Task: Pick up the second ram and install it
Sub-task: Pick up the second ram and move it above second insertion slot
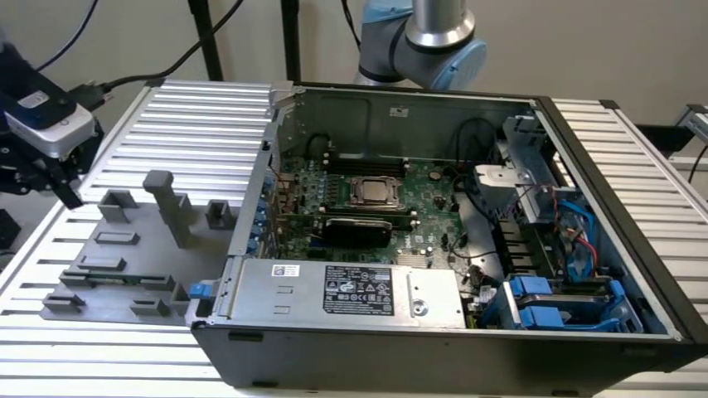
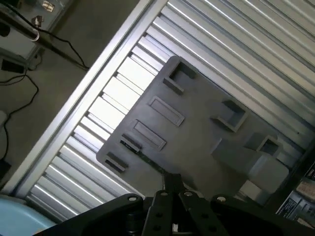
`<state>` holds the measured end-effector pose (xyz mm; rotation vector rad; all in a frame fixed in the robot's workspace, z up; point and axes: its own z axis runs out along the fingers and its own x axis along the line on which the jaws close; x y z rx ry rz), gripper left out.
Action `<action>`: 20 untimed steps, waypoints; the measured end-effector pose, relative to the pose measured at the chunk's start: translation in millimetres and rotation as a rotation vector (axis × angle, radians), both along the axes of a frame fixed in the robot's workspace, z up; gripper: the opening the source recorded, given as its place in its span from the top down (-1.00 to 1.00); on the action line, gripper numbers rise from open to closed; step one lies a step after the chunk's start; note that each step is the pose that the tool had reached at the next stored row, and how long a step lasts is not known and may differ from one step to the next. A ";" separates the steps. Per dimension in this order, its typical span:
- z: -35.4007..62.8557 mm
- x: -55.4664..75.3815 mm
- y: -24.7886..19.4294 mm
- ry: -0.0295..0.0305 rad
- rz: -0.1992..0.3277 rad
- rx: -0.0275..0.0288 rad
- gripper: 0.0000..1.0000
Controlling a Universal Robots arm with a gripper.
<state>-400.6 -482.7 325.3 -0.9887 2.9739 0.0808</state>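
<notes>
Gripper [image 2: 172, 182] hovering over gray tray [image 2: 197, 137] beside case [image 1: 443, 352], fingers fully closed (nothing held). Ram [image 1: 116, 277] seated in tray slot, untouched

Open PC case [image 1: 443, 352] on slatted table [image 1: 210, 108], motherboard [image 1: 426, 186] exposed, PSU [image 1: 343, 290] along near wall (blue drive caddies [image 1: 553, 303] beside it), gray fixture plate [image 1: 149, 257] outside at the exterior view's left.
</notes>
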 end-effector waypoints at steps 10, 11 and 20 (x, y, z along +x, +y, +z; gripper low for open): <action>-6.4 0.0 0.0 -0.0025 0.182 0.0000 0.79; -7.0 0.0 0.0 -0.0028 0.199 0.0000 0.79; -12.7 0.0 0.0 -0.0060 0.364 -0.0001 0.79</action>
